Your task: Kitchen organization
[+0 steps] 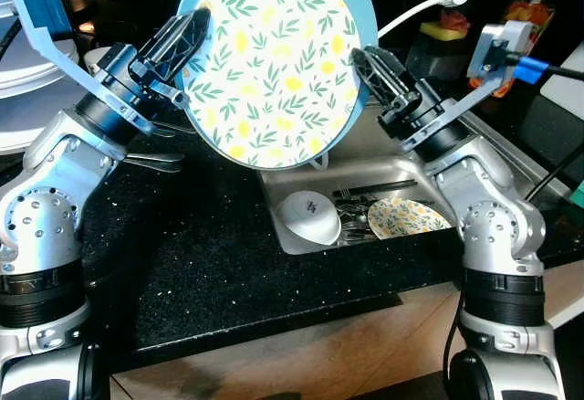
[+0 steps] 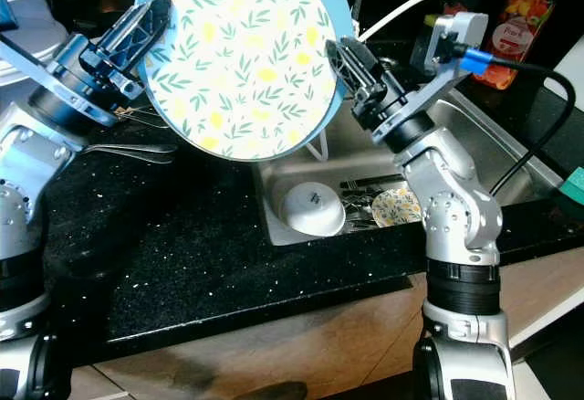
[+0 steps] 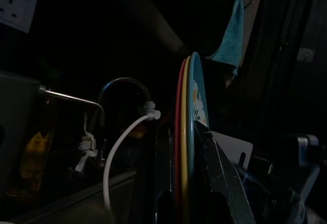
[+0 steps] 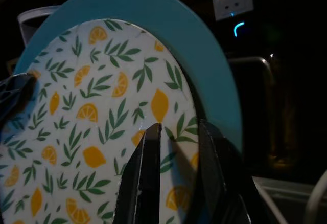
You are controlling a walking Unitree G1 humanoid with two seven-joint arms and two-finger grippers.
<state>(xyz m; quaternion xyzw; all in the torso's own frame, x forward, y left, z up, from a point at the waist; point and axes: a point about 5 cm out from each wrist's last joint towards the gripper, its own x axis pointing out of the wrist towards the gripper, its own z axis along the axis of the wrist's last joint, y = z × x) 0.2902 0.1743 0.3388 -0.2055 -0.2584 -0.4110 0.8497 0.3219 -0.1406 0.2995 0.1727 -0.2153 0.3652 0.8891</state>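
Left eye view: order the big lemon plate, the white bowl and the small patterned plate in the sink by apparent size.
1. Big lemon plate, though nearest the camera.
2. White bowl and small patterned plate: too alike to rank, and the plate is partly hidden.

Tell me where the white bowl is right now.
The white bowl lies in the sink, at its left end, beside a small lemon-patterned plate and below the big plate.
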